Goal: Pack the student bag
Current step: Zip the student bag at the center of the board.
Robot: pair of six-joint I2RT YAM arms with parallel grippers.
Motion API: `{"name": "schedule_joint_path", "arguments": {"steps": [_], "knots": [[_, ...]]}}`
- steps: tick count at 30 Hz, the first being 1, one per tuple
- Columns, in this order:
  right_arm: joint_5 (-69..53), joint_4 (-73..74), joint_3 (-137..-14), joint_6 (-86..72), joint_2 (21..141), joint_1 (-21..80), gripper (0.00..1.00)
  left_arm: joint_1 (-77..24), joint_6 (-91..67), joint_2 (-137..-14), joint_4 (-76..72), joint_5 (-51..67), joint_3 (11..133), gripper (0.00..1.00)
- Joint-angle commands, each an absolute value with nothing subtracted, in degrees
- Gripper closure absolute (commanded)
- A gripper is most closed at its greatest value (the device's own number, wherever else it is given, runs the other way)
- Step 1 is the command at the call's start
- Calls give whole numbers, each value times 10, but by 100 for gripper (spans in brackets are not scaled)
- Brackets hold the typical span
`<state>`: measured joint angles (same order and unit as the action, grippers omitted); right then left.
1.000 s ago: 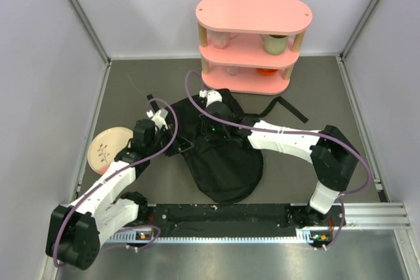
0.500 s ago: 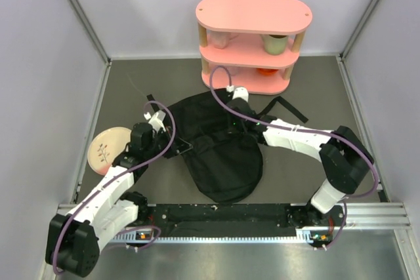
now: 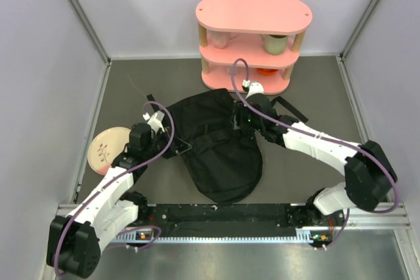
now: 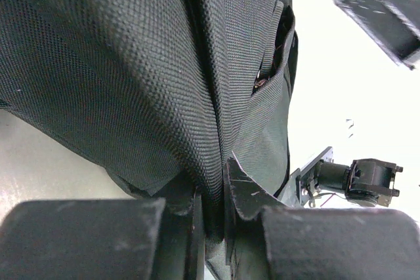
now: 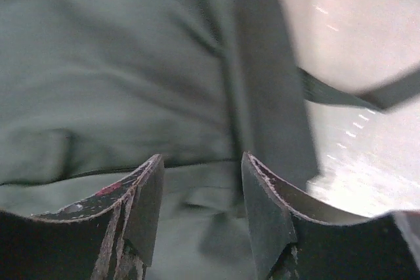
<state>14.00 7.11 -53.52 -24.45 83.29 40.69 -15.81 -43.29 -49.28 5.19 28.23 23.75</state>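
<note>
At tabletop [image 3: 315,90] centre — student bag [image 3: 223,162] fabric clamped in left end effector [image 4: 211,198]; right end effector [image 5: 200,168] half parted, empty, over far-right bag corner.

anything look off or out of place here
Nothing spilled or broken. The student bag lies slumped and floppy, one strap trailing loose toward the pink shelf, and a plate sits alone by the left wall.

This looks like a lab test cell for robots: plain white walls [image 3: 39,63] and metal bars [image 3: 80,14] close in a grey table [image 3: 151,77], where the left arm [image 3: 108,188] and the right arm [image 3: 321,149] stand bolted on a rail [image 3: 223,214].
</note>
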Motion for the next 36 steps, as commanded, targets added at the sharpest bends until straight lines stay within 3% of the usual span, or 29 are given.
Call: {"name": "schedule_joint_path", "arguments": {"steps": [1, 3, 17, 23, 26, 29, 36], "knots": [[2, 17, -593, -259, 803, 454, 47, -151, -421, -488, -21, 290, 248, 100], [-43, 20, -622, -285, 829, 465, 46, -150, -421, -490, -23, 290, 248, 100], [-48, 42, -671, -336, 954, 489, 47, -150, -431, -504, -45, 301, 254, 100], [-38, 52, -691, -326, 977, 507, 53, -150, -434, -508, -58, 303, 247, 100], [-33, 60, -698, -327, 989, 513, 61, -150, -437, -513, -64, 308, 245, 100], [-11, 65, -700, -330, 1002, 515, 97, -150, -435, -514, -61, 312, 247, 100], [83, 90, -665, -308, 977, 461, 100, -149, -424, -497, -21, 294, 254, 100]]}}
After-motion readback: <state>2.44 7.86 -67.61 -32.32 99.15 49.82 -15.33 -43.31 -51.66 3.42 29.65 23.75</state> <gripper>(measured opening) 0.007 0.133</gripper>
